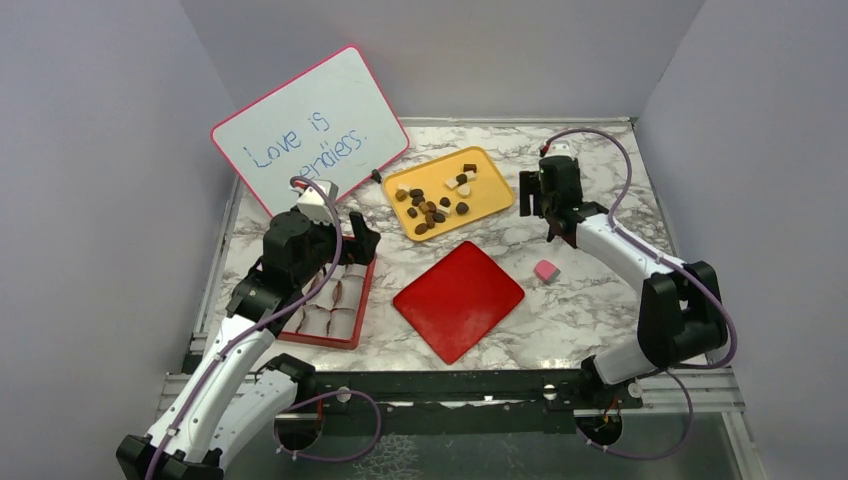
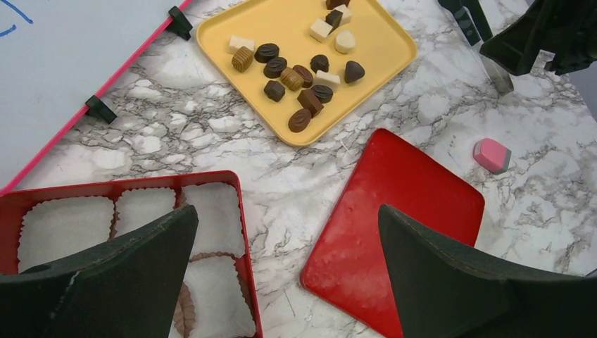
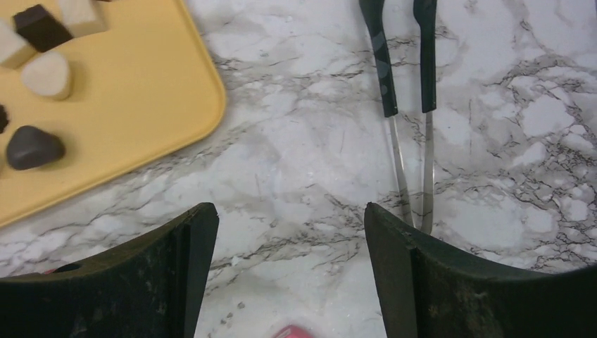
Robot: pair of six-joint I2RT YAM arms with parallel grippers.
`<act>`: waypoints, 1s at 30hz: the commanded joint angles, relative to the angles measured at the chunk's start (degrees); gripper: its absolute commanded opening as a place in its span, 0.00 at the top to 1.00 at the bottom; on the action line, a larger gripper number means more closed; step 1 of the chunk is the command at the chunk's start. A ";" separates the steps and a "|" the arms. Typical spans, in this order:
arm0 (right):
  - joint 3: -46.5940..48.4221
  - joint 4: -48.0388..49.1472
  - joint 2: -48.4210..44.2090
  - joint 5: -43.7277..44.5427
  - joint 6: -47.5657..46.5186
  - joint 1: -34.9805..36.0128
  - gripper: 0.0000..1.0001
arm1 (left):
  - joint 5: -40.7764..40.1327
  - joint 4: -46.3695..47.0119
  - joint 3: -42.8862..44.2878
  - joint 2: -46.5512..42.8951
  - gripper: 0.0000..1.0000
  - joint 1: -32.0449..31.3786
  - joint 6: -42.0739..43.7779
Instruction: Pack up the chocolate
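The right gripper (image 3: 288, 225) hangs open by the tongs (image 3: 384, 70), maybe to grab them for the chocolate (image 2: 274, 67); the left gripper (image 2: 287, 218) is open too.

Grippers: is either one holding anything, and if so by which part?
Nothing is held. The right gripper stands open over the table, beside the tongs; the left gripper is open too.

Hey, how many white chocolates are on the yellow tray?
5 white chocolates on the tray: three near its far right corner, one by the left edge, one among the dark ones. Any tucked behind others would be hidden.
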 commanded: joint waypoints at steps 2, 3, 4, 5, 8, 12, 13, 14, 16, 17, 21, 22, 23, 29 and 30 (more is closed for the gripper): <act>3.69 2.18 5.96 -5.22 -2.75 -6.09 0.24 | -1.45 0.43 -0.40 -1.34 0.01 -0.67 0.65; 4.04 2.09 7.11 -5.05 -3.32 -7.23 0.25 | -1.59 0.44 -0.40 -1.50 0.01 -0.70 0.69; 4.50 2.04 8.33 -5.43 -3.64 -8.96 0.25 | -1.68 0.43 -0.47 -1.71 0.01 -0.70 0.63; 5.23 1.48 9.47 -7.17 -3.53 -11.05 0.26 | -1.79 0.41 -0.53 -1.97 0.01 -0.78 0.75; 7.18 -0.01 12.66 -12.96 -3.03 -16.08 0.28 | -1.99 0.34 -0.57 -2.19 0.01 -0.92 0.86; 8.49 -0.34 16.51 -13.01 -3.79 -18.05 0.28 | -2.12 0.36 -0.52 -2.25 0.01 -1.21 0.95; 8.57 0.04 17.24 -13.44 -4.01 -18.48 0.29 | -2.16 0.34 -0.52 -2.24 0.01 -1.33 0.96; 8.92 0.20 17.94 -13.67 -4.08 -19.01 0.29 | -2.17 0.38 -0.57 -2.16 0.01 -1.40 0.98; 10.24 0.41 19.59 -13.66 -4.14 -19.50 0.29 | -2.12 0.35 -0.65 -2.08 0.01 -1.49 0.96; 11.13 0.33 20.57 -13.74 -4.14 -19.50 0.30 | -2.10 0.37 -0.65 -2.00 0.01 -1.54 0.91; 15.03 -1.08 24.97 -15.06 -4.14 -22.17 0.28 | -2.17 0.34 -0.66 -2.10 0.01 -1.58 1.04; 15.88 -1.64 25.94 -15.22 -4.14 -22.60 0.28 | -2.29 0.37 -0.66 -2.18 0.01 -1.58 1.05; 16.53 -2.31 26.77 -15.53 -4.14 -23.00 0.27 | -2.41 0.35 -0.66 -2.22 0.01 -1.58 1.09; 17.36 -2.60 29.15 -17.81 -6.01 -23.88 0.27 | -2.39 0.36 -0.66 -2.09 0.01 -1.58 1.11; 17.44 -2.58 29.34 -18.80 -5.90 -23.90 0.27 | -2.43 0.35 -0.66 -2.09 0.01 -1.58 1.09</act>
